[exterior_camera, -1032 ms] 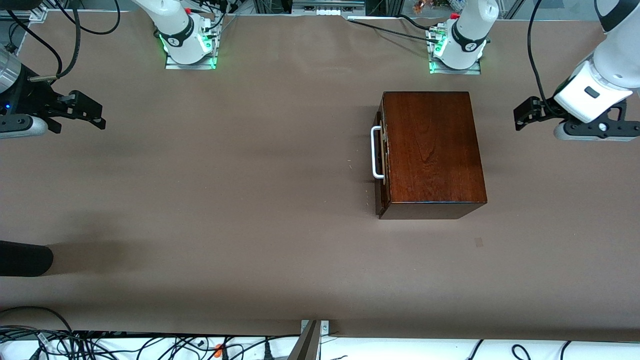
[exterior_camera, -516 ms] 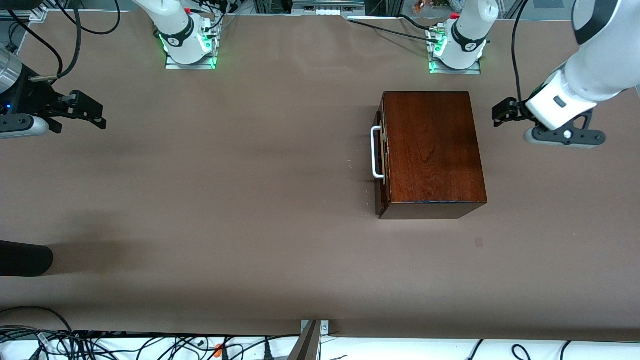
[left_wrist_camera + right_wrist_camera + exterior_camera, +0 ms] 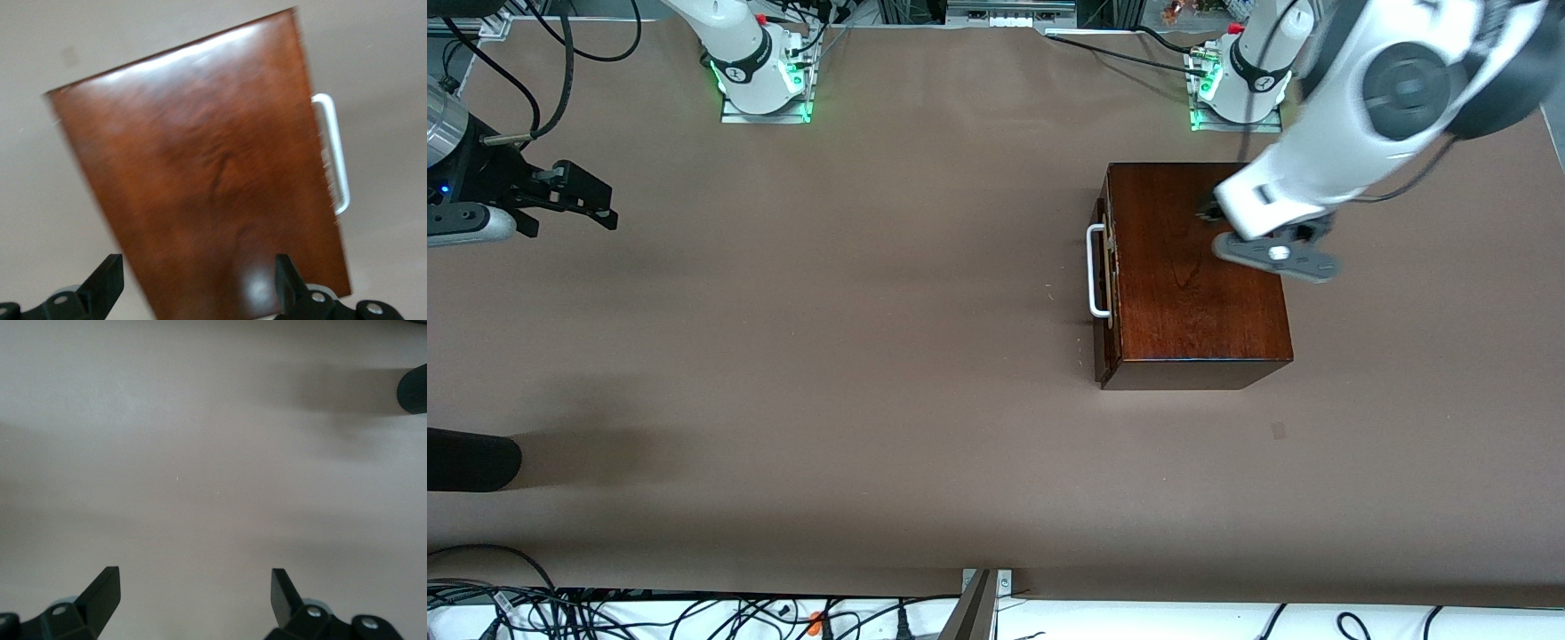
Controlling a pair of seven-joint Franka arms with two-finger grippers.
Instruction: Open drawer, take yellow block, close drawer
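The glossy mahogany box (image 3: pixel 1200 267) stands on the table near the left arm's base. Its drawer (image 3: pixel 1104 267) is pushed in, and the white bar handle (image 3: pixel 1094 271) faces the right arm's end of the table. The yellow block is hidden. My left gripper (image 3: pixel 1211 209) hangs over the box top, open, holding nothing. In the left wrist view the box top (image 3: pixel 200 180) and the handle (image 3: pixel 333 157) lie under the left gripper (image 3: pixel 198 283). My right gripper (image 3: pixel 591 204) waits open above bare table at the right arm's end, and the right wrist view shows nothing in it (image 3: pixel 195 593).
A black rounded object (image 3: pixel 471 458) pokes in at the table's edge at the right arm's end, nearer the front camera; it also shows in the right wrist view (image 3: pixel 413 390). Cables (image 3: pixel 694 613) run along the front edge. The brown table (image 3: pixel 827 311) spreads in front of the drawer.
The left arm has swung in from the table's edge at its own end and now has its gripper over the box top. The right arm has stayed put.
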